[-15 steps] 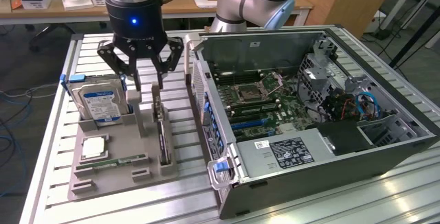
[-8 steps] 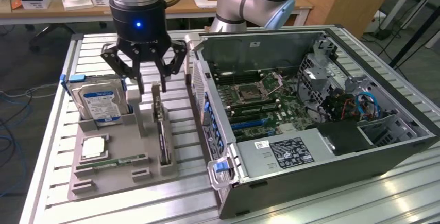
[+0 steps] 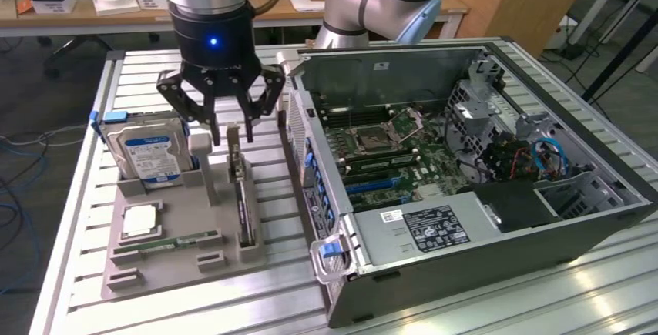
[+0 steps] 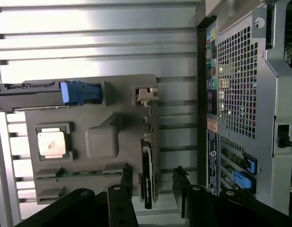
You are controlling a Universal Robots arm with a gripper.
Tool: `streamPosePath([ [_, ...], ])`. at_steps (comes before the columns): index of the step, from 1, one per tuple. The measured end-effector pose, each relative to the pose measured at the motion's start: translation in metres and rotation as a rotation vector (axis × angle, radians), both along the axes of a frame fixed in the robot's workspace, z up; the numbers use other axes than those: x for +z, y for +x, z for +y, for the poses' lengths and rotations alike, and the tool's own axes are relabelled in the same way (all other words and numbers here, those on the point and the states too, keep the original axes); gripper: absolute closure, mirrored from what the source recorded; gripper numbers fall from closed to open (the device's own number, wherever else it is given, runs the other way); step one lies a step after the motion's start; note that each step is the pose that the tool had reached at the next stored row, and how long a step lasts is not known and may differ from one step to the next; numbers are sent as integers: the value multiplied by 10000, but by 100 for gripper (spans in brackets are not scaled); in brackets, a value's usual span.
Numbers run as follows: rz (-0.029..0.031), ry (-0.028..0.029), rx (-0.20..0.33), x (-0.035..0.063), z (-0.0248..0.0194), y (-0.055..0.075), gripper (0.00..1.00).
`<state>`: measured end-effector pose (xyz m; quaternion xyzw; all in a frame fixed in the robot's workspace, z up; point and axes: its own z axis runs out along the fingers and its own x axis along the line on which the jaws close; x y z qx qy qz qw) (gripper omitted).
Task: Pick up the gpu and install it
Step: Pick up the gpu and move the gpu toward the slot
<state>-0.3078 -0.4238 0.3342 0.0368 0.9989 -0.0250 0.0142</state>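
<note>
The gpu stands on edge in a slot of the grey holder tray, a thin black card with its silver bracket end toward the back. My gripper hangs open just above the card's back end, one finger on each side and apart from it. In the wrist view the gpu is seen edge-on, running between the two black fingertips, with the gripper open around it and holding nothing. The open computer case lies on the exterior view's right, its motherboard exposed.
The tray also holds a silver hard drive with a blue-white label, a processor chip and a narrow memory stick. The case's perforated rear wall stands close beside the tray. All rest on a slatted aluminium table.
</note>
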Motion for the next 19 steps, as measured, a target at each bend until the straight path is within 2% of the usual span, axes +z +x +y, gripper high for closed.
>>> streamPosePath([
  [5,0,-71,-1,-26,-11,21,53],
  [19,-1,-75,0,-51,-13,26,53],
])
